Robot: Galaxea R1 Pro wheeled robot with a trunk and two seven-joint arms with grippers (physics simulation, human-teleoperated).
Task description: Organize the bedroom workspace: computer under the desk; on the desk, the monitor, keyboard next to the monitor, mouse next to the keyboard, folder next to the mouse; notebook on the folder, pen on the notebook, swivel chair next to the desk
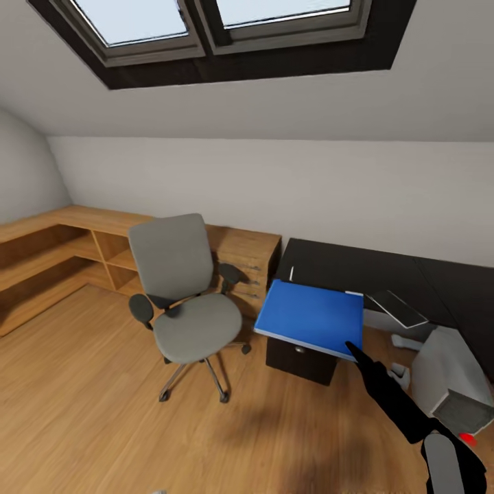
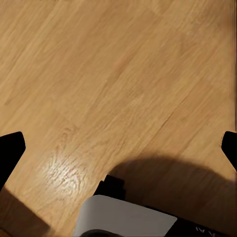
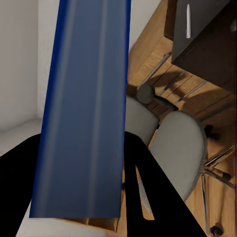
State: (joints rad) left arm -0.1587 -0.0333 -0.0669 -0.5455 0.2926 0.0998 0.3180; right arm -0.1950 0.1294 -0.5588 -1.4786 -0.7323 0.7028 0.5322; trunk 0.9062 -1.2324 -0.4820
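Overhead, skylight (image 1: 219, 20); below, wooden floor (image 1: 82, 405).

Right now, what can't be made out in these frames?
- Desk: its near corner, head view, hidden behind the held blue folder.
- Right gripper: grip point, right wrist view, covered by the folder.
- Left gripper fingers: left wrist view, cut off at edges.

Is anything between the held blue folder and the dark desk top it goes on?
Nothing visible does. The right gripper holds the flat blue folder at the dark desk edge; the grey swivel chair stands aside.
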